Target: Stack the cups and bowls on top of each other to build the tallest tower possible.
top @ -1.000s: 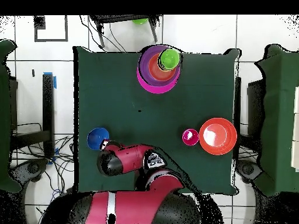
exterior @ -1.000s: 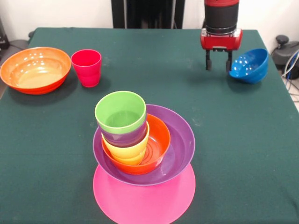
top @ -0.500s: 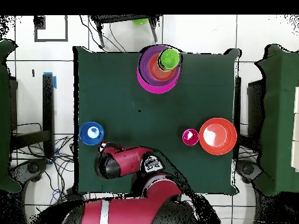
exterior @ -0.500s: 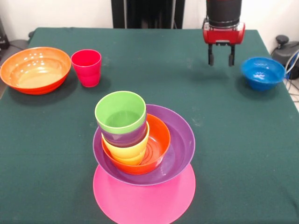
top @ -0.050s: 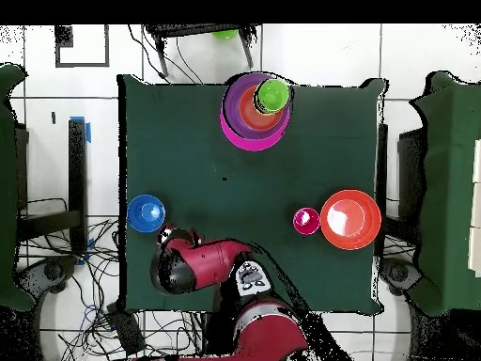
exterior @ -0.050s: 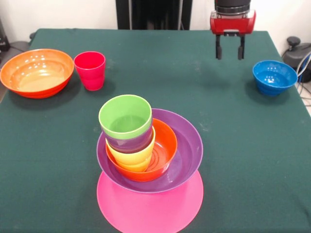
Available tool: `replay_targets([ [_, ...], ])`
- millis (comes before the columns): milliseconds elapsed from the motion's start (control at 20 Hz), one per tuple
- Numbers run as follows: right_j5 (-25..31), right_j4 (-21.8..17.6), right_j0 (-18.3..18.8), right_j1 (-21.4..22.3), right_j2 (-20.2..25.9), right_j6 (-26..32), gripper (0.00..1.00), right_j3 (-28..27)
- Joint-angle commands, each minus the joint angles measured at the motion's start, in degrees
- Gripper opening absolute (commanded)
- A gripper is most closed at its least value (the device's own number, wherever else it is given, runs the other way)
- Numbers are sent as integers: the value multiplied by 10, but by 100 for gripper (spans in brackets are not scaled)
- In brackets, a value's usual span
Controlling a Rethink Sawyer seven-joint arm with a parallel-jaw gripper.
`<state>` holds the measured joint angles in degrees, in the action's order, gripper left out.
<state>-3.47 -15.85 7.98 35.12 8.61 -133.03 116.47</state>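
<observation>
front view: a dark green table (exterior @ -0.050s: 233, 145) holds a tower (exterior @ -0.050s: 146, 160) of nested plastic dishes close to the near edge, a little left of centre. its base is a wide pink bowl (exterior @ -0.050s: 150, 208), turned upside down and flat against the cloth. on that sits a purple bowl (exterior @ -0.050s: 187, 145), open side up, and inside it a small orange bowl (exterior @ -0.050s: 165, 145). three cups are nested in the orange bowl, leaning toward its left side: a yellow cup (exterior @ -0.050s: 138, 156) lowest, a purple cup (exterior @ -0.050s: 131, 141) inside it, and a green cup (exterior @ -0.050s: 125, 115) on top, its mouth facing up.

at the far left of the table a large orange bowl (exterior @ -0.050s: 36, 72) stands upright, and a red cup (exterior @ -0.050s: 90, 69) stands just beside it on its right, not touching. at the far right a small blue bowl (exterior @ -0.050s: 274, 76) rests upright by itself near the table edge, well apart from the tower.

the gripper (exterior @ -0.050s: 229, 47) hangs from the red and black arm at the top right of the picture, above the cloth and up and to the left of the blue bowl. its two dark fingers are spread with a clear gap between them, and nothing is held.

the overhead view shows the same layout: the tower at one edge of the table, the blue bowl and the red cup with the large orange bowl toward opposite sides at the other end, and the arm beside the blue bowl.
</observation>
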Motion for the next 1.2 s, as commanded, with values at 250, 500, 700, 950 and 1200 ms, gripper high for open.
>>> replay_targets([
  [250,13,51,-29,-37,39,-82,100,-17],
  [500,4,74,-51,-57,37,-84,100,-36],
  [700,4,85,-58,-60,32,-78,100,-41],
  [950,0,92,-66,-69,27,-72,100,-49],
  [1200,-6,95,-68,-79,24,-67,100,-60],
])
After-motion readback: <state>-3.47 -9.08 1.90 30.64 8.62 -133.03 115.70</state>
